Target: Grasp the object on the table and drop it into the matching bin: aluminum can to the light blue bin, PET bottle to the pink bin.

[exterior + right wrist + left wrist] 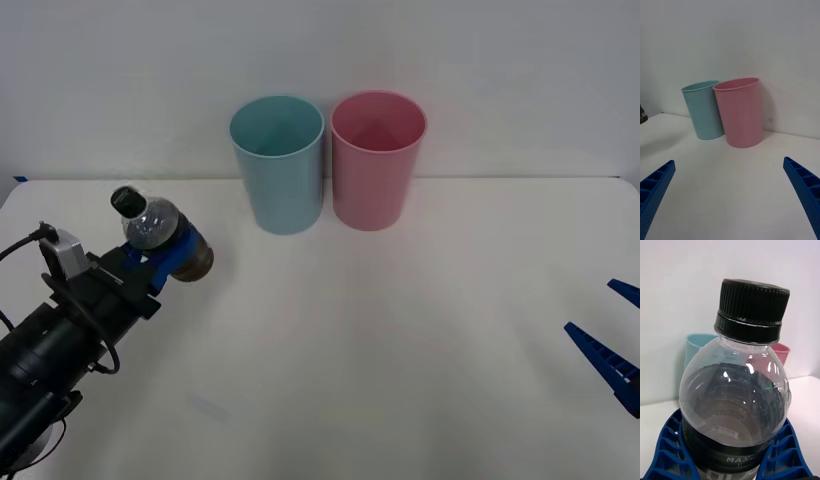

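My left gripper (168, 256) is shut on the PET bottle (158, 235), a small clear bottle with a black cap and dark liquid, held at the left side of the white table (380, 340). Up close, the PET bottle (735, 405) sits between the blue fingers (670, 450). The light blue bin (278, 163) and the pink bin (377, 158) stand side by side at the back centre, to the right of the bottle. My right gripper (612, 335) rests open at the table's right edge, facing the pink bin (740, 112) and the light blue bin (703, 110).
A white wall rises directly behind the two bins. Bare white tabletop stretches between the bottle, the bins and the right gripper.
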Tool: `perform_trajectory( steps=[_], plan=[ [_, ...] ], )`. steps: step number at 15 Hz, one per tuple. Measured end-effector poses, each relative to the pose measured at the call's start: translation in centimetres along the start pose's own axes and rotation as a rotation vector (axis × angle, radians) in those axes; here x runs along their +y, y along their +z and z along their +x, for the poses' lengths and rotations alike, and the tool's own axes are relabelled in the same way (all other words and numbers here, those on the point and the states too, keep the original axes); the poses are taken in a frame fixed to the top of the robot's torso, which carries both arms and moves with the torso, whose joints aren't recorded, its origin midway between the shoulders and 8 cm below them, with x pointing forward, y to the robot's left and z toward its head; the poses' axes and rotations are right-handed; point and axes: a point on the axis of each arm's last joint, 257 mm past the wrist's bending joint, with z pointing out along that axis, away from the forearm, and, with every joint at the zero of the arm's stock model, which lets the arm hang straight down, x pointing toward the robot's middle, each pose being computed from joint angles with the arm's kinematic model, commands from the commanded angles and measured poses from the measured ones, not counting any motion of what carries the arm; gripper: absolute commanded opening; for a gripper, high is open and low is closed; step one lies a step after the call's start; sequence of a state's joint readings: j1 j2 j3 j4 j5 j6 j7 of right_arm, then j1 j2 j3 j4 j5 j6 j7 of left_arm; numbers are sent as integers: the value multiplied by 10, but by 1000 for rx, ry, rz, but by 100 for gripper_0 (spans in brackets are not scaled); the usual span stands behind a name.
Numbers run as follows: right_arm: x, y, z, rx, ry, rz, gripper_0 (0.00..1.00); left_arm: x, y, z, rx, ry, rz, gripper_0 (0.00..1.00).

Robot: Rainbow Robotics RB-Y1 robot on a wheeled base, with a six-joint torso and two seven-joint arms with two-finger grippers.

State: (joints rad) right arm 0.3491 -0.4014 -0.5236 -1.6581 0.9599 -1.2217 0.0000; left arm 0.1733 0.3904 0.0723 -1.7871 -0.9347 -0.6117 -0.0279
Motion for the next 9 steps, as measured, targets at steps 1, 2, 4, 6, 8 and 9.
perform_trajectory(
  steps=[1,2,4,6,8,9],
  plan=[
    [0,0,0,0,0,0,100,-2,4,-13,-22,-15,-7,0],
    [0,0,0,0,0,0,100,-4,8,-29,-49,-29,-15,0],
    [0,0,0,0,0,0,100,-8,13,-54,-87,-46,-17,0],
    [0,0,0,0,0,0,100,-13,22,-72,-111,-62,4,0],
    [0,0,0,0,0,0,100,-23,38,-85,-126,-81,42,0],
    [0,0,0,0,0,0,100,-28,47,-91,-131,-91,64,0]
  ],
)
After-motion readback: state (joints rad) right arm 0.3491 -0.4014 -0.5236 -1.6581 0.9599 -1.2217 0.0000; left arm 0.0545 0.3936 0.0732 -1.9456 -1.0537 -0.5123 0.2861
